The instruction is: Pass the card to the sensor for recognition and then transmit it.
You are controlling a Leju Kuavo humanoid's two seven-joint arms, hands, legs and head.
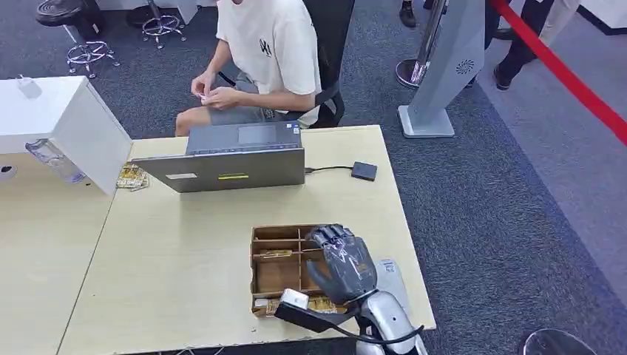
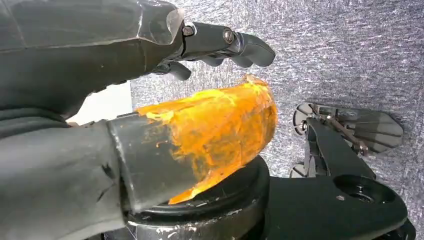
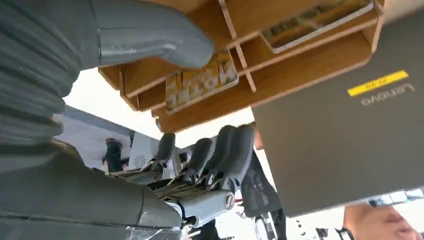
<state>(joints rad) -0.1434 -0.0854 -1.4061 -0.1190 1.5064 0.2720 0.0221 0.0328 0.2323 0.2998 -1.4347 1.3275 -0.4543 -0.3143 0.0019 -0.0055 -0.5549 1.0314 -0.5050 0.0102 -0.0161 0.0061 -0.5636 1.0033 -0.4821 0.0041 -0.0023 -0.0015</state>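
Reaching for a card in the wooden tray (image 1: 265, 255)

My right hand (image 1: 341, 262) hovers over the tray's right compartments, fingers (image 3: 220, 150) apart and holding nothing (the pick-up step, I judge). Cards (image 3: 201, 81) stand on edge in the compartments. Next I must lower and pinch one, then carry it to the small black sensor (image 1: 364, 171) far right of the laptop (image 1: 229, 168). My left hand (image 2: 220, 42) hangs open.
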